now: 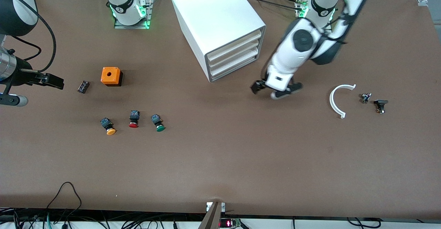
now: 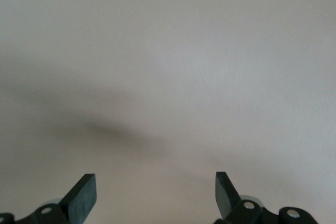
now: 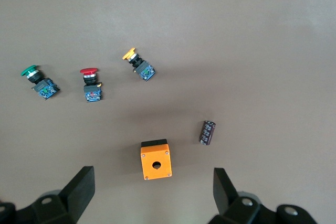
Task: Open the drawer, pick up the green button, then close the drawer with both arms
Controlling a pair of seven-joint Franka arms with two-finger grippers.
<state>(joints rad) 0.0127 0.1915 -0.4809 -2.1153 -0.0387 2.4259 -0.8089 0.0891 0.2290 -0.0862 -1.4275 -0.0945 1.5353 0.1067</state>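
Observation:
The white cabinet (image 1: 217, 18) stands at the back middle of the table with all three drawers shut; the bottom drawer (image 1: 234, 67) is the lowest. The green button (image 1: 158, 123) lies on the table, outside the drawer, beside the red button; it also shows in the right wrist view (image 3: 37, 80). My left gripper (image 1: 274, 90) is open and empty, low over bare table in front of the cabinet's drawers; its wrist view (image 2: 156, 192) shows only bare table. My right gripper (image 1: 51, 80) is open and empty at the right arm's end of the table, beside the orange box (image 3: 155, 159); in its wrist view (image 3: 152, 190) the box lies between the fingers.
A red button (image 1: 133, 118) and an orange-capped button (image 1: 108, 126) lie in a row with the green one. The orange box (image 1: 111, 76) and a small dark cylinder (image 1: 83, 86) lie farther back. A white curved piece (image 1: 337, 99) and two small parts (image 1: 380, 105) lie toward the left arm's end.

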